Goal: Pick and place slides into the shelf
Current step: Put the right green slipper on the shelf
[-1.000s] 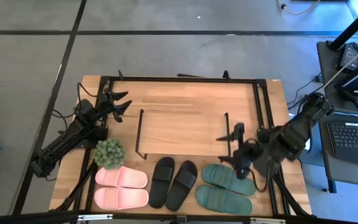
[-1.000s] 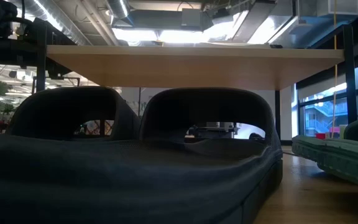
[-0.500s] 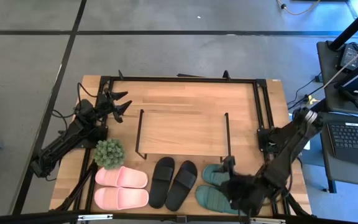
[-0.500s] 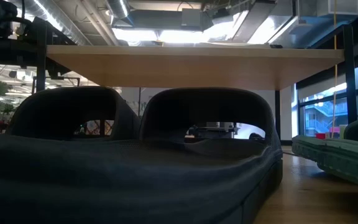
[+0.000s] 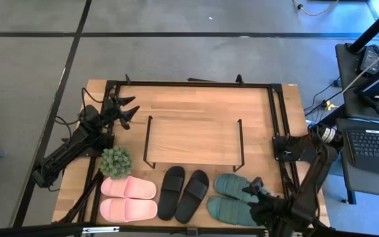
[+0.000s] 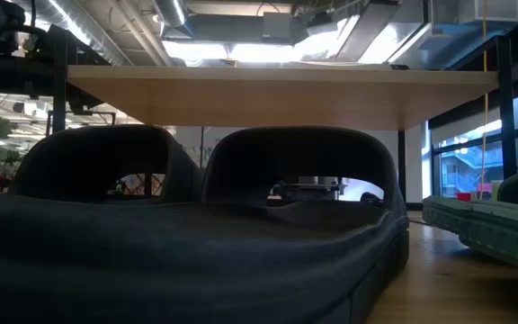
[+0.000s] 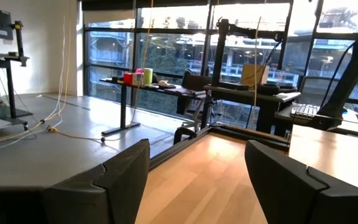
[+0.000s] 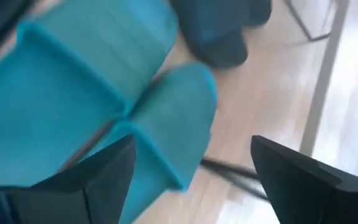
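- Hovering right gripper at the counter's near edge, fingers spread wide and empty over the dark green slides.
- Lowering squarely onto one strap before clenching.
- Aiming for the shelf beyond.
- Idling far-left: left gripper, fingers parted, empty.

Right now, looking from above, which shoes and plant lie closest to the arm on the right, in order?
From the right gripper, in the high view:
1. Green slides, right beneath it at the table's front right.
2. Black slides, front middle.
3. Pink slides, front left.
4. Small plant, behind the pink pair, about as far.
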Available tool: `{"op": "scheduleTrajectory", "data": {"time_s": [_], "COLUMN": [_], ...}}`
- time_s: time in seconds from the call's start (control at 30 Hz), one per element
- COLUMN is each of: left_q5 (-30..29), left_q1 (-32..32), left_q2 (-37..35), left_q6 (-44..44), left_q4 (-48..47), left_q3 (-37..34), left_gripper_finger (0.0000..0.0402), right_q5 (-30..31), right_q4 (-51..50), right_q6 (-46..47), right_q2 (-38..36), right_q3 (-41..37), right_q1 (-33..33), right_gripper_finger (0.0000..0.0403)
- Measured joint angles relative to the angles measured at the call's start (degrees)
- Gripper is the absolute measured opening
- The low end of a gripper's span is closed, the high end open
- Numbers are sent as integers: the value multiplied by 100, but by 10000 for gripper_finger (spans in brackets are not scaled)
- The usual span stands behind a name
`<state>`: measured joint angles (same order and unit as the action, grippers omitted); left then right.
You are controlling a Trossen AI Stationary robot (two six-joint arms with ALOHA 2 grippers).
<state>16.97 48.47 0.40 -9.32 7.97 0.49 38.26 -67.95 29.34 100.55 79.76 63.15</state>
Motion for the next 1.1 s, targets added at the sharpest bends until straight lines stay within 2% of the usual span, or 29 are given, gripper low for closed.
{"op": "scheduleTrajectory", "data": {"time_s": [0.1,0.37,0.53,0.93,1.1], "left_q5": [0,0,0,-9,-9], "left_q1": [-2,0,-2,-1,0], "left_q2": [0,0,-1,0,0], "left_q6": [-109,-114,-111,-106,-107], "left_q4": [0,-4,-22,-487,-487], "left_q3": [0,0,0,0,0], "left_gripper_finger": [255,255,255,255,255], "right_q5": [11,33,668,826,1304], "right_q4": [-29,442,910,2221,2237], "right_q6": [331,336,308,-1155,-1316], "right_q2": [56,259,263,259,256], "right_q3": [-241,-1088,-1610,-2369,-2387], "right_q1": [153,195,193,15,-95], "right_gripper_finger": [317,317,317,317,317]}}
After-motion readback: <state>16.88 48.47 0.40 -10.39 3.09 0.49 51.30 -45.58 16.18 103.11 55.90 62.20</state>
